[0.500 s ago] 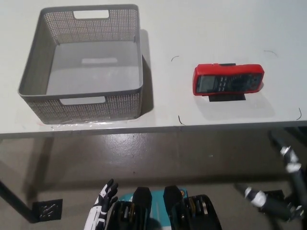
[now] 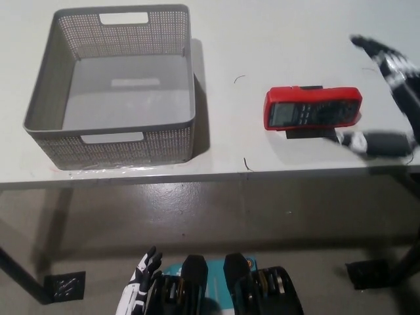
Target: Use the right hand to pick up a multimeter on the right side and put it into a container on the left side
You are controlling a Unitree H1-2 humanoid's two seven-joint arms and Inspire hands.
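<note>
The red multimeter (image 2: 312,107) lies flat on the white table (image 2: 262,39), right of the grey perforated container (image 2: 111,85) and apart from it; bare tabletop lies between them; the black right hand (image 2: 387,98), blurred, hovers just right of the meter, fingers spread, holding nothing; the white left hand (image 2: 141,282) rests low, below the table edge, fingers apart.

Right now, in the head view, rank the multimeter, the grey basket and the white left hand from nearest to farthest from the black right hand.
1. Multimeter: on the table's right side, just left of the right hand.
2. Grey basket: on the table's left side.
3. Left hand: resting at the lower left, below the table edge.

Basket and left hand are fairly close to call.
</note>
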